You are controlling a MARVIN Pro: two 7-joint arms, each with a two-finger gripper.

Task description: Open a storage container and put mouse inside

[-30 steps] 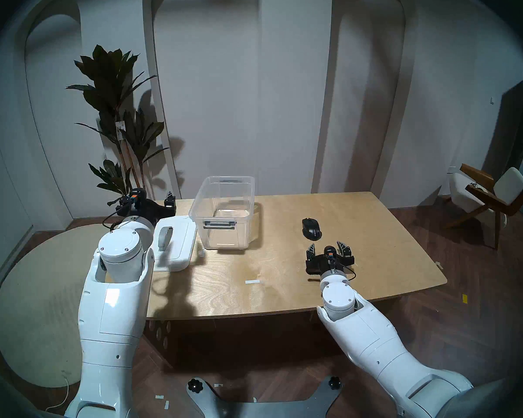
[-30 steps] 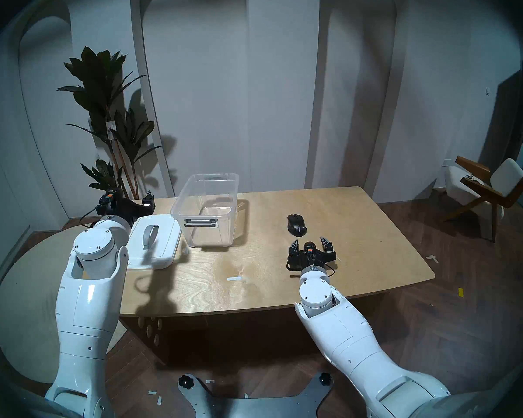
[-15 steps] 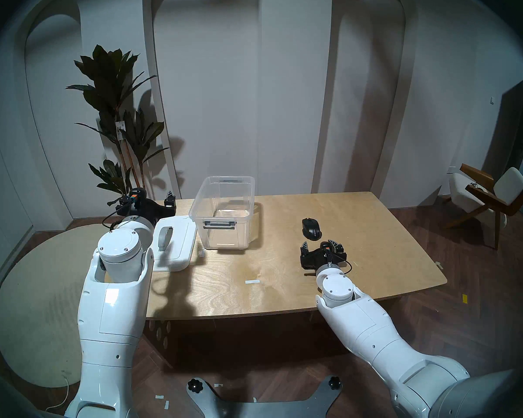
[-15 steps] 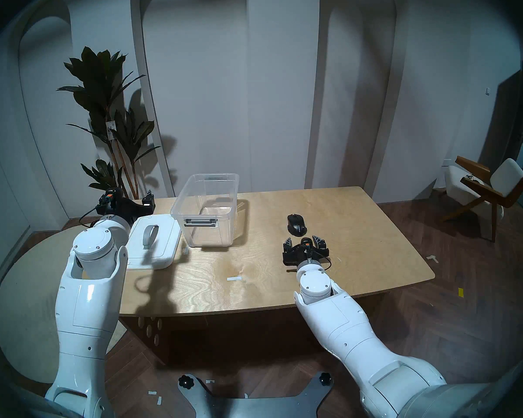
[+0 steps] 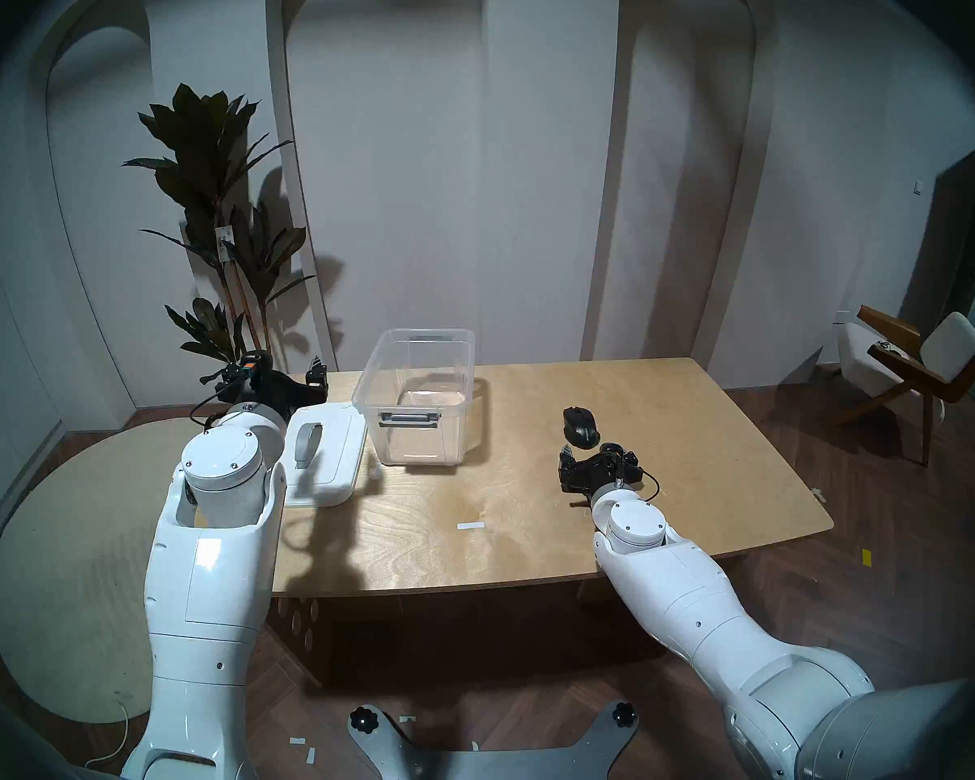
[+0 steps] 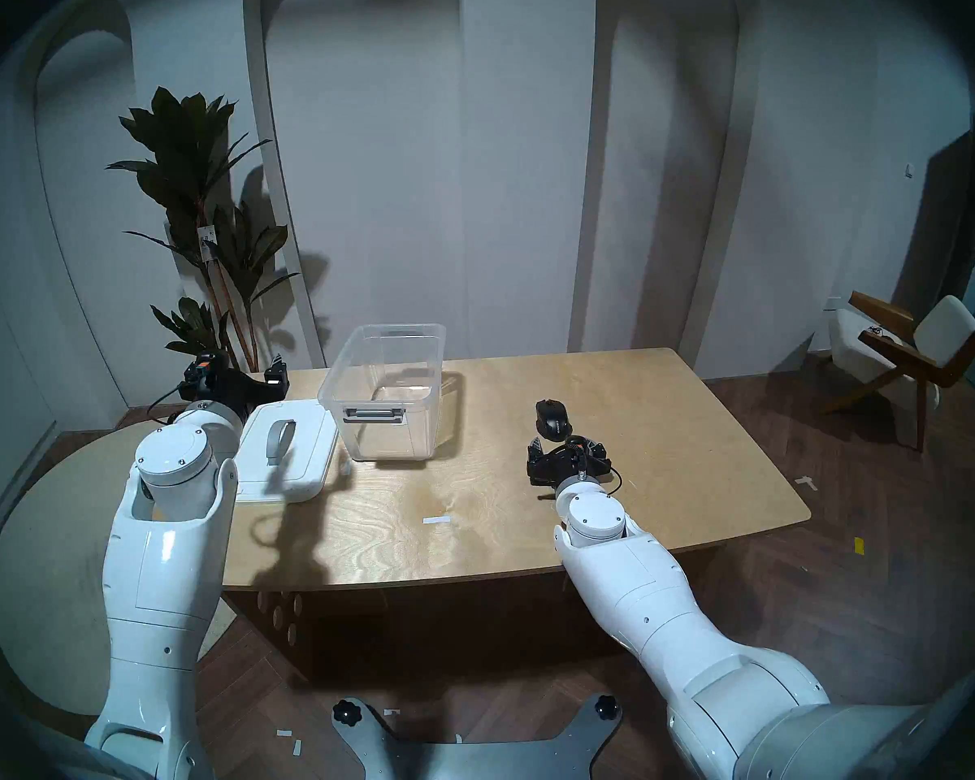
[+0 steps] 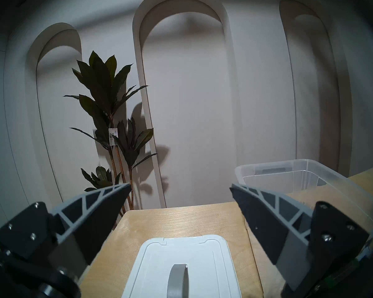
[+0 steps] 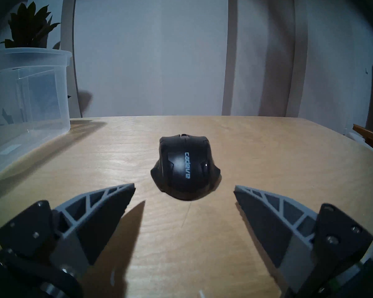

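- Since a second ago, the right gripper (image 8: 184,189) has advanced across the table (image 5: 530,537) toward the mouse (image 8: 184,169); it now sits just short of the mouse's near end, and the left arm has not shifted.
- Right gripper fingers (image 8: 108,203) are spread wide, low over the wood, with nothing between them; the mouse lies just beyond the tips, centred on the gap and not touched.
- Black mouse (image 5: 580,427) rests flat on the table's right half, its pale lettering facing up, well apart from the storage container (image 5: 417,396).
- Clear storage container stands uncovered on the far left part of the table, with a grey latch on its near end.
- Its white lid (image 5: 327,458) lies flat on the table just beside the container's left side, grey handle up.
- Left gripper (image 7: 180,188) hangs above the lid's far end, pointing at the wall, fingers spread and holding nothing.
- Behind the table's left corner stands a dark potted plant (image 5: 221,199).
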